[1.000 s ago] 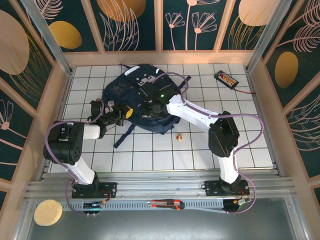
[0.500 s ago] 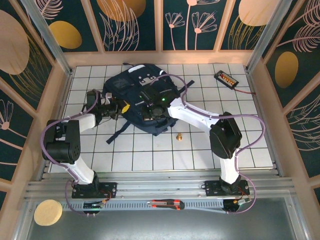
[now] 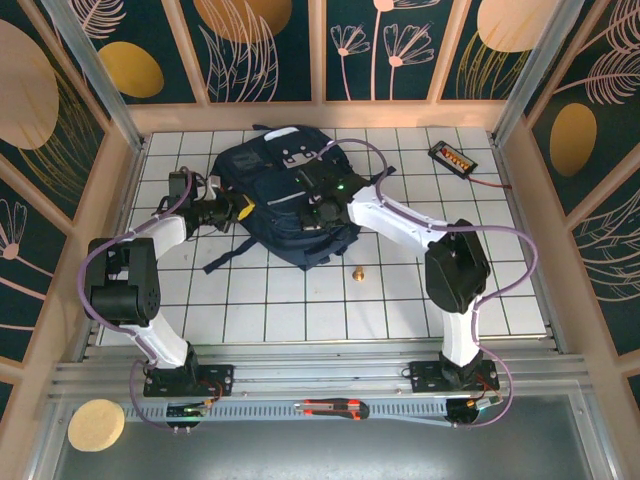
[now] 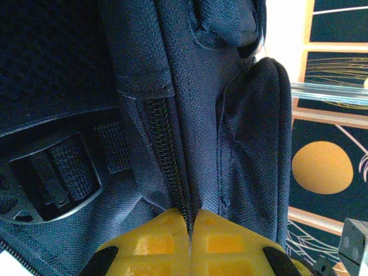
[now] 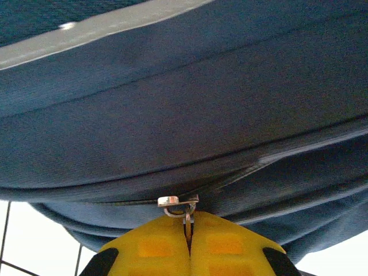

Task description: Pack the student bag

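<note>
The student bag [image 3: 285, 190], dark navy with pale stripes, lies on the white tiled table toward the back. My left gripper [image 3: 243, 208] is at its left side. In the left wrist view that gripper [image 4: 190, 223] is shut on the bag's fabric [image 4: 230, 115] right at a zipper seam [image 4: 167, 144]. My right gripper [image 3: 312, 210] lies over the bag's middle. In the right wrist view it [image 5: 188, 224] is shut on a small metal zipper pull [image 5: 178, 201] under a fold of the bag [image 5: 184, 115].
A small brass piece [image 3: 357, 271] stands on the tiles just in front of the bag. A black device with a red wire [image 3: 452, 157] lies at the back right. A utility knife [image 3: 335, 407] rests on the front rail. Wooden walls close in the sides.
My left gripper has moved back and to the left and my right gripper mostly to the right, with the bag in their grip. The bag has turned a little clockwise and its loose strap has trailed to the left.
</note>
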Robot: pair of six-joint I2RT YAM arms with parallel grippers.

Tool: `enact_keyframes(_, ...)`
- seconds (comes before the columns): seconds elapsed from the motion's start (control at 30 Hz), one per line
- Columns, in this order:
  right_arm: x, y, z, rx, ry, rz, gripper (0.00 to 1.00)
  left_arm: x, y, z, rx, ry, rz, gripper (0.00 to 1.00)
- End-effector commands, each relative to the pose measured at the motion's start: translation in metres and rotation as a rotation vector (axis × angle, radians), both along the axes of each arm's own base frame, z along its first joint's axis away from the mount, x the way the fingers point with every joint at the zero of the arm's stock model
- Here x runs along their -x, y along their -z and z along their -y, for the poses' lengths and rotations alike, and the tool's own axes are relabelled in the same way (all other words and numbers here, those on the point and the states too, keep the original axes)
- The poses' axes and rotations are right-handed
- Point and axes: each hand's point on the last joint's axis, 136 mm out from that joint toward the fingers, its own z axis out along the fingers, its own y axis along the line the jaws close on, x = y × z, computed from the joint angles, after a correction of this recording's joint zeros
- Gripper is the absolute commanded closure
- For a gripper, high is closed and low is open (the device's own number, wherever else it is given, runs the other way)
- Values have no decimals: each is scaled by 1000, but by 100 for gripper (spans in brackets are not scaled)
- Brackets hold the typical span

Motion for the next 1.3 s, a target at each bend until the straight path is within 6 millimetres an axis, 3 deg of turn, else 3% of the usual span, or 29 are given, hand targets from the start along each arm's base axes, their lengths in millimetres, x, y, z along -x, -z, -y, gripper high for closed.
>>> enact_keyframes(0.0, 9, -6, 39, 71, 7, -30, 100, -19, 1, -36, -84, -117, 57, 100)
enact_keyframes(0.17, 17, -10, 17, 2, -57, -38, 100, -23, -5, -33, -53, -104, 70, 100)
enact_keyframes(0.23, 22, -12, 6, -16, -77, -40, 100, -25, 9, -33, -52, -103, 35, 100)
enact_keyframes(0.3, 27, -12, -5, -36, -92, -53, 100, -40, 0, -35, -62, -109, 61, 100)
enact_keyframes(0.63, 36, -10, -66, -226, -63, -159, 100, -118, 7, -46, -138, -112, 74, 100)
enact_keyframes(0.67, 35, -9, -72, -237, -64, -167, 100, -123, 9, -48, -146, -113, 71, 95)
enact_keyframes(0.7, 31, -9, -77, -243, -62, -174, 100, -128, 7, -50, -156, -115, 74, 76)
enact_keyframes(0.73, 30, -7, -80, -239, -57, -185, 100, -130, 4, -53, -164, -120, 76, 50)
enact_keyframes(0.77, 27, -6, -83, -235, -56, -187, 100, -131, 1, -56, -172, -126, 82, 13)
enact_keyframes(0.8, 25, -4, -84, -222, -53, -189, 100, -130, -3, -61, -178, -132, 90, 1)
enact_keyframes(1.07, 12, 1, -76, -196, -42, -187, 100, -88, -31, -86, -288, -143, 108, 1)
enact_keyframes(1.27, 7, -2, -74, -199, -49, -179, 100, -44, -50, -63, -21, -213, 129, 1)
